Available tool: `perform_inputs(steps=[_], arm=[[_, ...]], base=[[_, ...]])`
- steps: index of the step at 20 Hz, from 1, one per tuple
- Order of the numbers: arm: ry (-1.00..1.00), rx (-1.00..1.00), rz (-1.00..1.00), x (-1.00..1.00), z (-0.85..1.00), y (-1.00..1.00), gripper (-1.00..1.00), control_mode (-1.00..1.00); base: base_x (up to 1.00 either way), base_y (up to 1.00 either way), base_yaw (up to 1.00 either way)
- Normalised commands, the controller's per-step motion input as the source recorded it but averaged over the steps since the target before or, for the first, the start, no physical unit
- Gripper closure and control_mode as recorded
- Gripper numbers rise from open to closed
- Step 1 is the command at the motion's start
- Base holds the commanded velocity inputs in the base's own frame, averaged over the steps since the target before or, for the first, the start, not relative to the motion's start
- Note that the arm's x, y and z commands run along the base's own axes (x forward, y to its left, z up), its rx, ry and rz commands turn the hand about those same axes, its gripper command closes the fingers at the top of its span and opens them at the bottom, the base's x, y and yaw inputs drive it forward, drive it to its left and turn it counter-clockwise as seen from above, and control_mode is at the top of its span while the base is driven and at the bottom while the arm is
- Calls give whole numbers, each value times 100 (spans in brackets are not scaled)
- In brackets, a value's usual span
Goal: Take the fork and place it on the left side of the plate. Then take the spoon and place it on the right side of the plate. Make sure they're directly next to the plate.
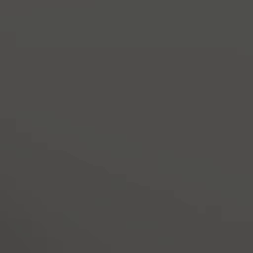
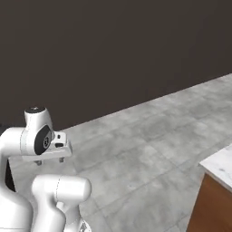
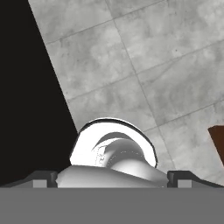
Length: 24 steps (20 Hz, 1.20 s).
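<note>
The fork, the spoon and the plate are out of view. My arm is folded up close to its base at the lower left of the right base view, with the hand held level and the gripper pointing down at the floor. In the hand view the two dark fingertips stand far apart at the bottom corners, so the gripper is open with nothing between its jaws.
Grey tiled floor spreads ahead, up to a dark wall. A counter corner with a pale marbled top and a brown side juts in at the lower right. Its brown edge also shows. A flat dark grey surface stands close.
</note>
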Motion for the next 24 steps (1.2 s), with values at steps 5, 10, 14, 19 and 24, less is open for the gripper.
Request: perform_inputs(steps=[5, 10, 14, 19, 24], arm=[[0, 0, 0, 0, 0, 0, -100, 100], [0, 0, 0, 0, 0, 0, -100, 100], [0, 0, 0, 0, 0, 0, -100, 100], [0, 0, 0, 0, 0, 0, -100, 100], [0, 0, 0, 0, 0, 0, -100, 100]], base=[[100, 76, -50], [100, 75, -45], [100, 73, -39], [100, 68, -37], [100, 47, -35]])
